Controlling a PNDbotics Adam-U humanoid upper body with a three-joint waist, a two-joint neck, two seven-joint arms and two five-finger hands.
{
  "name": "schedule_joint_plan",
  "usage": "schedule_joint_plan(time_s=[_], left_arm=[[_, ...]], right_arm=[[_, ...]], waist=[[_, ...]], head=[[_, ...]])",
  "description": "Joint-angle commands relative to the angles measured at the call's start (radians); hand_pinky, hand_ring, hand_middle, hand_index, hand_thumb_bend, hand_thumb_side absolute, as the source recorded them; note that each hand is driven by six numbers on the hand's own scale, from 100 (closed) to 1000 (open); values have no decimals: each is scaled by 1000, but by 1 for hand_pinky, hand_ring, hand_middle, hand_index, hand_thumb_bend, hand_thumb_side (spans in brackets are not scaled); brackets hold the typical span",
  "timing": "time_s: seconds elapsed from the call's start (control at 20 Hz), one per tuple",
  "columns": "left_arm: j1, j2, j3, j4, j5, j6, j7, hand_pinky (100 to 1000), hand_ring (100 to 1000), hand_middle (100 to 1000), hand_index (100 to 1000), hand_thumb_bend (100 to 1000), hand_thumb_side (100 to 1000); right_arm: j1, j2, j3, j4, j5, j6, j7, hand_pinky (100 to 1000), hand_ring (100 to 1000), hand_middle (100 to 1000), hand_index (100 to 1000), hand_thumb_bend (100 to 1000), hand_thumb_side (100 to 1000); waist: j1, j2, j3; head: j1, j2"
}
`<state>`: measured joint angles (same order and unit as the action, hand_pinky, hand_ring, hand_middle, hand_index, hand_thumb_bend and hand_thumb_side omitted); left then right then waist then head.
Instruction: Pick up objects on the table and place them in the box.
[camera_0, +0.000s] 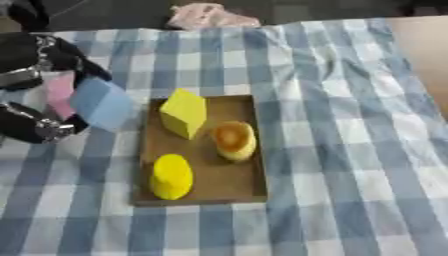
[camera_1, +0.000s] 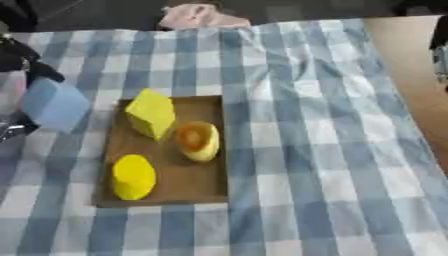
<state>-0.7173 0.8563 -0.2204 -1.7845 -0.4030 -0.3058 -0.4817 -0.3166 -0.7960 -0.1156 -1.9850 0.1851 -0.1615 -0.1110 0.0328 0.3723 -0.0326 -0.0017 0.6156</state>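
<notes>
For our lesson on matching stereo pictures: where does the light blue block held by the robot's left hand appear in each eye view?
Left eye view: light blue block at mid-left, just left of the brown box.
Right eye view: the block lies nearer the left edge.
Shared landmark: the yellow cube in the box's far left corner.

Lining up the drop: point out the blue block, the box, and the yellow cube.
blue block (camera_0: 102, 104), left eye view, its front face.
box (camera_0: 229, 183), left eye view, bare floor near the right wall.
yellow cube (camera_0: 185, 113), left eye view, its front face.
</notes>
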Motion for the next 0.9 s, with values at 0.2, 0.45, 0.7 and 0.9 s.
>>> schedule_joint_plan(time_s=[0.2, 0.45, 0.7, 0.9], left_arm=[[-92, -47, -57, 63, 31, 0, -71, 846, 655, 480, 660, 100, 217], [-123, -82, -83, 144, 5, -14, -119, 852, 673, 498, 674, 100, 215], [-143, -111, -108, 214, -41, -43, -157, 855, 693, 517, 685, 100, 201], [-158, -135, -120, 261, -110, -54, -155, 851, 704, 529, 701, 100, 188]], right_arm=[[-15, -31, -2, -15, -12, -4, 9, 868, 699, 663, 867, 100, 456], [-18, -28, -1, -15, -17, -4, 15, 868, 699, 663, 866, 100, 461], [-20, -24, -2, -15, -21, -5, 17, 867, 698, 662, 866, 100, 462], [-20, -20, -1, -15, -23, -4, 22, 868, 697, 660, 865, 100, 463]], waist=[[4, -25, -8], [7, -26, -12], [7, -25, -18], [9, -25, -20]], head=[[-3, 2], [-7, 0], [-9, -3], [-10, -4]])
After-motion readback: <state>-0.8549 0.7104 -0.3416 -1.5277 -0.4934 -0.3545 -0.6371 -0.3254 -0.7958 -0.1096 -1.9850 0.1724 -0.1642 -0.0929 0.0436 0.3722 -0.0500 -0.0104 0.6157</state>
